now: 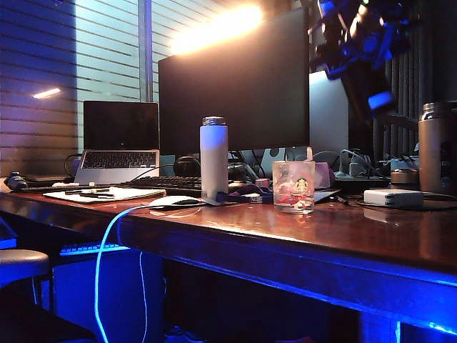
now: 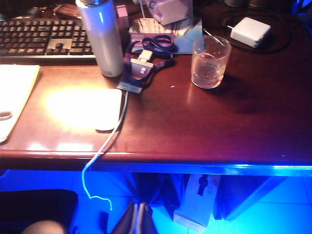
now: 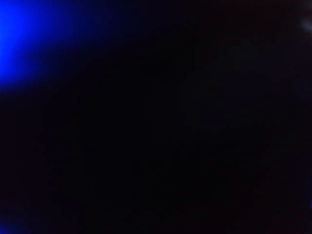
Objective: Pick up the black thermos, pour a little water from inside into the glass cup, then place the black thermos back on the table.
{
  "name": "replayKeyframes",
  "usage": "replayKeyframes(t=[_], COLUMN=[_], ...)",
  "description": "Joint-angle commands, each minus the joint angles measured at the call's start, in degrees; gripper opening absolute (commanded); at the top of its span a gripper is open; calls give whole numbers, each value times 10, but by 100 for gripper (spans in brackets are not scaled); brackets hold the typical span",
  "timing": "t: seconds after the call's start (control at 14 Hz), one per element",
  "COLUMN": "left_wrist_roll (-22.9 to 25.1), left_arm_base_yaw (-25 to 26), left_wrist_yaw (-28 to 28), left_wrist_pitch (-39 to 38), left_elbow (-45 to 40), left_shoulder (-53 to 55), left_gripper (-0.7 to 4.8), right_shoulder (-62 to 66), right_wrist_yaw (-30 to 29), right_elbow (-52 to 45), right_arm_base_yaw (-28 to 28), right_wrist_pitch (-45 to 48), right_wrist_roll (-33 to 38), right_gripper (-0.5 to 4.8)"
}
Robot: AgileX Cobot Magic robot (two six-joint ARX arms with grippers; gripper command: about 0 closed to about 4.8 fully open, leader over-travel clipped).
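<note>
High at the upper right of the exterior view, my right gripper (image 1: pixel 351 48) hangs well above the table (image 1: pixel 285 232). It is closed around a dark tilted cylinder, the black thermos (image 1: pixel 369 87), which has a blue glint near its lower end. The right wrist view is almost wholly black, so the jaws do not show there. The glass cup (image 1: pixel 293 186) with its green logo stands upright on the table, below and left of the thermos. It also shows in the left wrist view (image 2: pixel 209 62). My left gripper (image 2: pixel 138 220) is shut and empty, hanging in front of and above the table's front edge.
A white bottle (image 1: pixel 213 158) stands left of the cup by a white mouse (image 2: pixel 105 109) and a keyboard (image 2: pixel 44 39). A tan bottle (image 1: pixel 437 146) and a white charger (image 1: pixel 393 197) sit at the right. A monitor (image 1: pixel 235 93) and a laptop (image 1: pixel 118 143) stand at the back.
</note>
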Motion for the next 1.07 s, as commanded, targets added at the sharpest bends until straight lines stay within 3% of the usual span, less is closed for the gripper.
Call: replayKeyframes(t=[0.07, 0.29, 0.57, 0.86, 1.07], left_wrist_roll=[-2, -2, -2, -2, -2], left_arm_base_yaw=[-1, -1, -1, -1, -1], left_wrist_yaw=[3, 3, 3, 3, 2], left_wrist_pitch=[3, 2, 3, 3, 3], left_elbow=[2, 2, 2, 2, 2], left_shoulder=[-2, -2, -2, -2, -2], left_gripper=[23, 23, 23, 23, 23], right_shoulder=[-25, -40, -42, -28, 7], right_wrist_yaw=[-36, -36, -66, -117, -122], right_elbow=[-49, -118, -225, -276, -284], right_arm_base_yaw=[1, 3, 3, 3, 3], right_wrist_pitch=[52, 98, 239, 285, 306], right_wrist_roll=[46, 67, 72, 116, 140], right_gripper=[-2, -2, -2, -2, -2])
